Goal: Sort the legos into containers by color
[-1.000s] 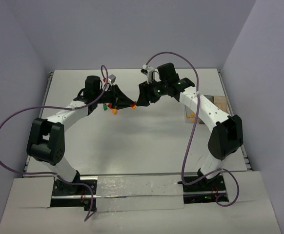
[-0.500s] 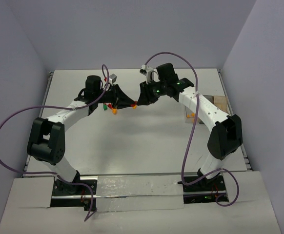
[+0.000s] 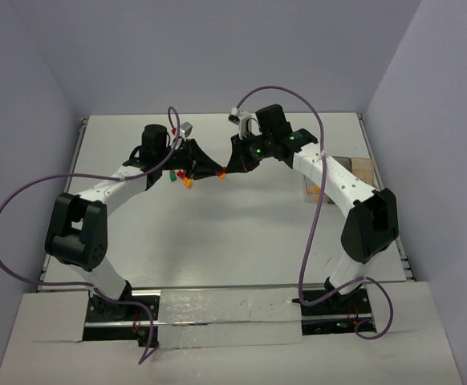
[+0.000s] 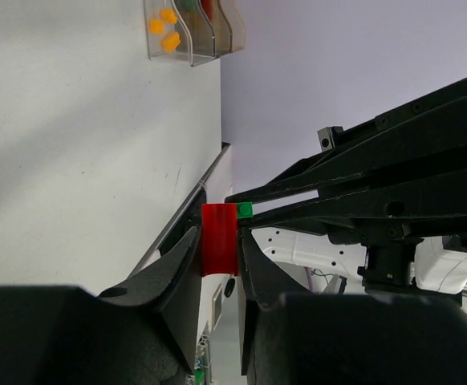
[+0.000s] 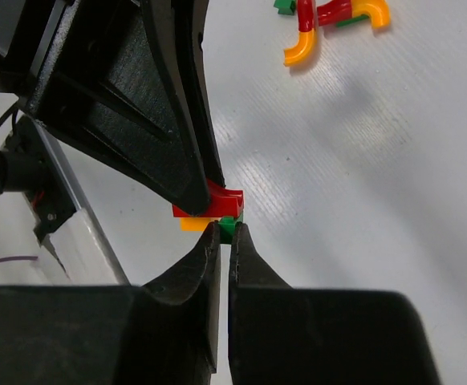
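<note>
Above the table's middle the two grippers meet tip to tip. My left gripper is shut on a red lego. A small green lego is stuck to that red one, and my right gripper is shut on it. An orange lego clings to the underside of the red one. More legos in red, green and orange lie on the table under the left wrist. The containers stand at the right, orange pieces showing in one bin.
The right forearm covers most of the containers in the top view. A tan cardboard piece lies beside them near the table's right edge. A metal rail borders the table's left side.
The right gripper's jaws have come together onto the green lego. Both arms have stayed almost where they were, and the left grip on the red lego is the same.
</note>
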Robot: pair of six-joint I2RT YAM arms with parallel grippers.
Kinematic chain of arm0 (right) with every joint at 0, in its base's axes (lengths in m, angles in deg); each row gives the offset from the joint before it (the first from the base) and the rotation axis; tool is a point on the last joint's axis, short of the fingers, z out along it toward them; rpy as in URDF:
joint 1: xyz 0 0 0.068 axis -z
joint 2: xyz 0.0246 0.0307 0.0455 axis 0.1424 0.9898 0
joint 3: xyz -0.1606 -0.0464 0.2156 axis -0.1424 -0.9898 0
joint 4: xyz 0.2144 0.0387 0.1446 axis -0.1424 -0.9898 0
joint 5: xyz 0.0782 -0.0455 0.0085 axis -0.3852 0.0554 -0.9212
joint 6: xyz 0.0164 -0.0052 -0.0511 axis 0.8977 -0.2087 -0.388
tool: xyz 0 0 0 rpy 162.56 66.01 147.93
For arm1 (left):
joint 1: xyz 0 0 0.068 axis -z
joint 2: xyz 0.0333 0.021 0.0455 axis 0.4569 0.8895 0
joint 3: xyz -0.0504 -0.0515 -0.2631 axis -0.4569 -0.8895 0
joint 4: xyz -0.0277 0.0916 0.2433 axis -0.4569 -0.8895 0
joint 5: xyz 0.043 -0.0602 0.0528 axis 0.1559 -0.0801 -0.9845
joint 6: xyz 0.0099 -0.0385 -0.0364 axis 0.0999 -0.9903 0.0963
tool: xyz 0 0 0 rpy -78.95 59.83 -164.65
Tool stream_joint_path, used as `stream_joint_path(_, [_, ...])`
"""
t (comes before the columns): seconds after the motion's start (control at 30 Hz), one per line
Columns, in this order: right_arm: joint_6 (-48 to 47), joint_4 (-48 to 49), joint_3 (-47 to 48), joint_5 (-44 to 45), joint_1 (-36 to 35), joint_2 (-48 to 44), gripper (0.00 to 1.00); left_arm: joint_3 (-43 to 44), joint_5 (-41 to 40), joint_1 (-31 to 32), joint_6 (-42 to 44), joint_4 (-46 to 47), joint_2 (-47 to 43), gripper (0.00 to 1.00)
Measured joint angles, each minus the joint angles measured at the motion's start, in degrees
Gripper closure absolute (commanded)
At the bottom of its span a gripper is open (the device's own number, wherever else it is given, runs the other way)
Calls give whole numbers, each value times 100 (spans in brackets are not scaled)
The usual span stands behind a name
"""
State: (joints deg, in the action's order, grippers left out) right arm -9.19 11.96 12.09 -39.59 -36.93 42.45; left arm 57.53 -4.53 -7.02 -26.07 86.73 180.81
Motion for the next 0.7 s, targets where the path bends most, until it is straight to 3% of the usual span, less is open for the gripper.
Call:
stream_joint_path(0.3, [-303, 107, -293, 467, -64, -214, 100, 321, -598, 40, 499, -733, 22, 100])
stream_joint_path(0.47, [-555, -98, -759, 817, 11, -850, 100, 402, -1089, -317, 672, -1045, 117, 100])
stream_joint_path(0.7, [-934, -483, -1137, 1083, 931, -1516, 100, 540, -1492, -397, 956, -1212, 274, 100])
